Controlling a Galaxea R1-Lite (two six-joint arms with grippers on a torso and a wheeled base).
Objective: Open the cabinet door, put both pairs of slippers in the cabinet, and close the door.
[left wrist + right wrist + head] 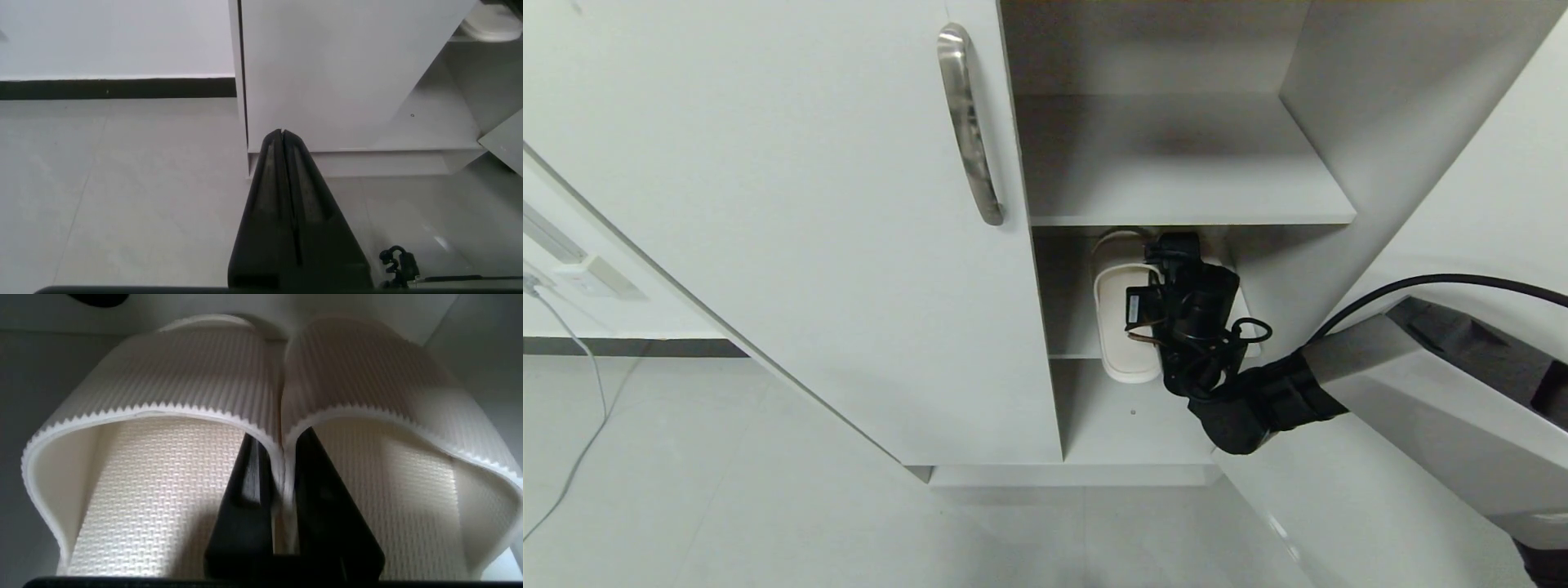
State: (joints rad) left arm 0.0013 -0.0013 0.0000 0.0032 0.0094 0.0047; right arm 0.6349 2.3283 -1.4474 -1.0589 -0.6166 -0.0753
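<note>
Pinching 2 slippers [204, 371] at inner edges, right gripper [283, 453] sits beneath shelf [1184, 219].

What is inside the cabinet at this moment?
One pair of white slippers is at the middle shelf, with the right gripper shut on their inner straps. The part behind the closed door is hidden.

There are two cream slippers [163, 400] forming one pair, one white cabinet [1339, 122] with three shelf levels [1176, 163], one door [768, 204] bearing one metal handle [968, 122], two claws, namely the left claw [282, 139] and the right claw [282, 441], one wall socket [592, 276] and one grey cable [592, 384].
</note>
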